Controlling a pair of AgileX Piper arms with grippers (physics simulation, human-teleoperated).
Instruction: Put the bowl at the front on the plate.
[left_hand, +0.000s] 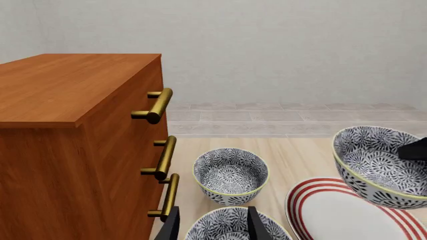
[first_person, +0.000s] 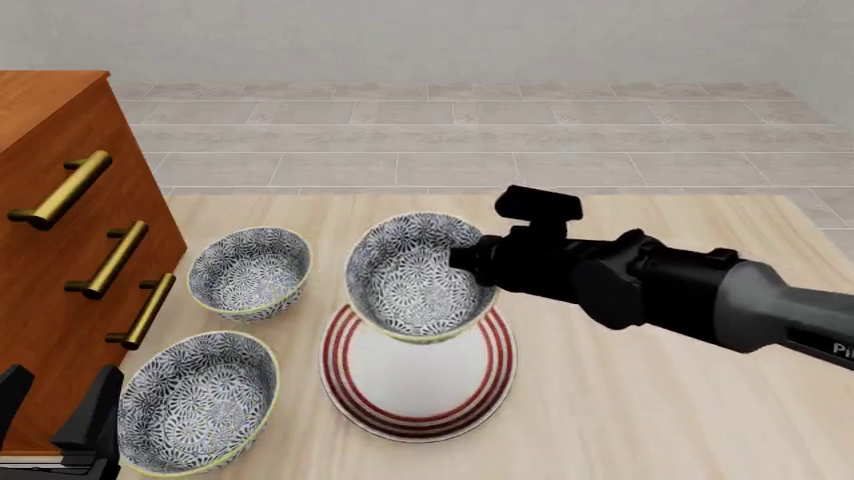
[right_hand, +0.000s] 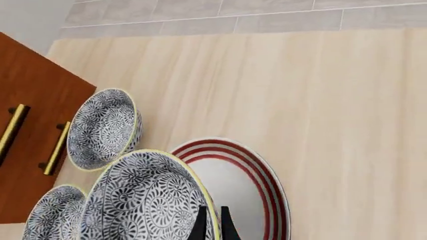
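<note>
A: Nearest, at 7 o'clock?
B: Left gripper (first_person: 54, 425), fingers apart, holding nothing, beside a spare bowl (first_person: 196, 401).
A: Centre?
B: Plate (first_person: 419, 400) flat on table (first_person: 641, 400). Bowl (first_person: 418, 276) lifted just above, tilted, rim pinched by right gripper (right_hand: 210, 224).
A: Farther, at 10?
B: Far bowl (first_person: 250, 270), next to dresser (first_person: 54, 250).

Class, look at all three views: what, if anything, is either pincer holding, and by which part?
The right pincer holds a bowl by its rim, tilted over the plate. The left pincer holds nothing.
</note>
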